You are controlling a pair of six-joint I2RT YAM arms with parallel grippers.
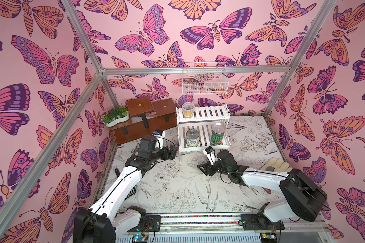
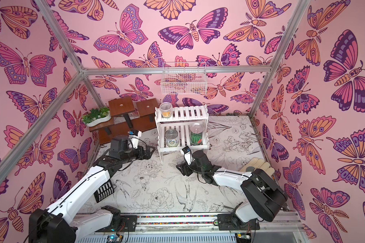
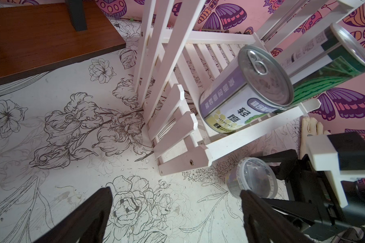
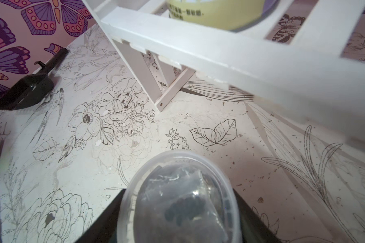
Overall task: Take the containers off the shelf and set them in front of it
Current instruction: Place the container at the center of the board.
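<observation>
Left claw [image 3: 175,195]: wide open, empty, beside shelf [image 1: 202,114].
Right claw [image 4: 178,212]: closed around clear cup [image 4: 183,189], in front of shelf.
Top tier: yellow cup [image 1: 188,109].
Lower tier: white-labelled can [image 1: 192,137], watermelon can [image 1: 217,134].

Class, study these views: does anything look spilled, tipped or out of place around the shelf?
Nothing is tipped: the white can, watermelon can and yellow cup stand upright on the shelf. Only dark specks dot the mat near it, like spilled crumbs.
</observation>
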